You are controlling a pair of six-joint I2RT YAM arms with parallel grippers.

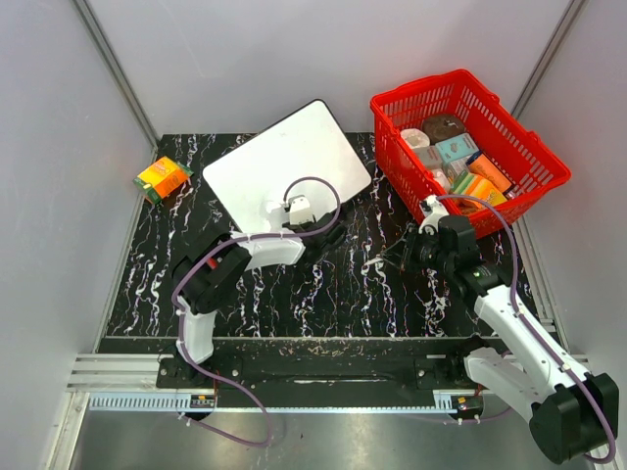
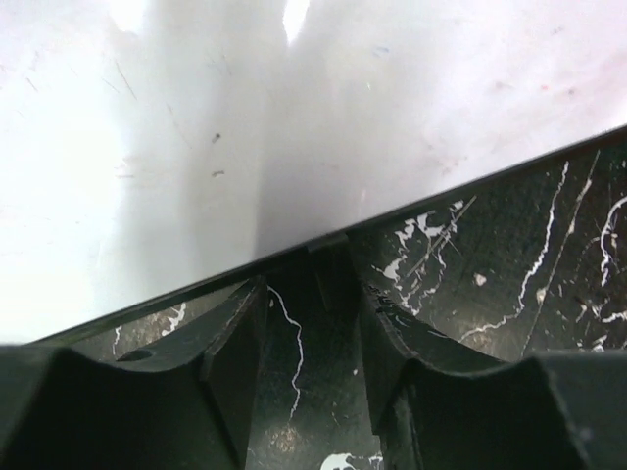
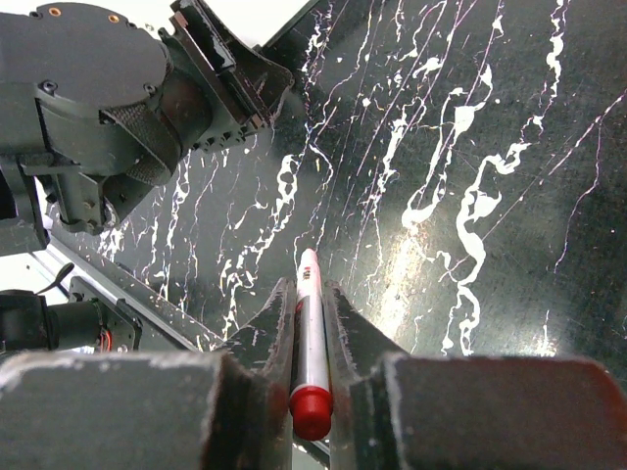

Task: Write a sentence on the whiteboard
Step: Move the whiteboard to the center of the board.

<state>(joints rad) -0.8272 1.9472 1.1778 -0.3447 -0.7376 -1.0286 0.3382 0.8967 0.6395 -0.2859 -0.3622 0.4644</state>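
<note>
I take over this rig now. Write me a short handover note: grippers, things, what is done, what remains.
Left gripper: open, empty, fingertips at the whiteboard's edge.
Right gripper: shut on the marker, over the table, off the board.
Done: marker is in the gripper.
Left: the whole sentence; the board shows no writing, only faint smudges.

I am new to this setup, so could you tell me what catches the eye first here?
A bright red basket full of boxes sits at the far right. Beside it, a blank whiteboard lies at an angle, the open left gripper at its near edge. The right gripper holds a red-and-white marker.
</note>
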